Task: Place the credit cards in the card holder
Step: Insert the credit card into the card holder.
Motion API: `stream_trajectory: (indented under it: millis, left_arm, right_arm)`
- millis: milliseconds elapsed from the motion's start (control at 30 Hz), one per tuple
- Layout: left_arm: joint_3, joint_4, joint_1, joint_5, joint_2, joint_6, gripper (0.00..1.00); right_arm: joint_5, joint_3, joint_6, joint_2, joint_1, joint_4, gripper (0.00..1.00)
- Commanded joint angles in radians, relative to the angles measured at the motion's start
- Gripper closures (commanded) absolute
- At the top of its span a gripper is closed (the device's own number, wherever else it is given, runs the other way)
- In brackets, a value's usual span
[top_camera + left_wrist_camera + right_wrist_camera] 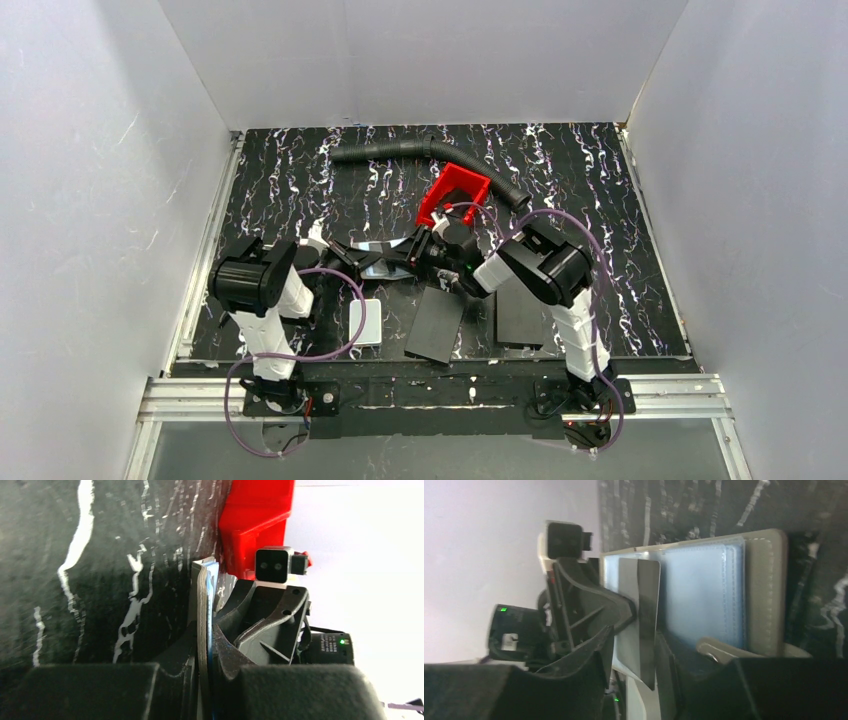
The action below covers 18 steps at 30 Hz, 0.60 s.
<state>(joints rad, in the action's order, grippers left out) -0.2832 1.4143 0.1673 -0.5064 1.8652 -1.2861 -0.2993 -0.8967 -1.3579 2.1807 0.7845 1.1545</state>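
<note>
The card holder (704,590) lies open, its shiny blue inner faces and grey-brown rim toward the right wrist camera. Its clasp tab (719,647) shows near my right finger. In the left wrist view the card holder (202,605) is edge-on, and my left gripper (205,630) is shut on its flap. One of the credit cards (644,615), pale with a dark stripe, stands against the holder's left face between the fingers of my right gripper (639,635), which is open with a gap beside the card. From above, both grippers (352,262) (425,255) meet at the holder (385,265).
A red plastic tray (455,195) stands just behind the grippers, with a black ribbed hose (430,155) beyond it. Two flat black panels (437,325) (520,315) and a white rounded box (367,322) lie near the front edge. White walls close in the marbled black table (600,200).
</note>
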Motion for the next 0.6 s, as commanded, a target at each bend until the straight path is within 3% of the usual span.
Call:
stream_trajectory:
  millis: [0, 200, 300, 433, 567]
  left_arm:
    - [0.013, 0.018, 0.0, -0.028, 0.007, 0.048, 1.0]
    - [0.014, 0.018, 0.0, -0.043, 0.032, 0.066, 1.0]
    - [0.012, 0.017, 0.0, -0.049, 0.035, 0.07, 1.0]
    - [0.018, 0.015, 0.0, -0.053, 0.031, 0.078, 1.0]
    - [0.019, 0.015, -0.001, -0.056, 0.037, 0.072, 0.85]
  right_arm:
    - [0.011, -0.041, 0.255, -0.063, -0.011, -0.566, 0.51]
    - [0.075, -0.196, 0.538, -0.091, -0.011, -0.93, 0.4]
    - [0.084, -0.249, 0.604, -0.072, -0.011, -1.009, 0.45]
    - [0.104, -0.259, 0.637, -0.069, -0.012, -1.034, 0.6]
    - [0.13, -0.26, 0.667, -0.09, -0.012, -1.057, 0.58]
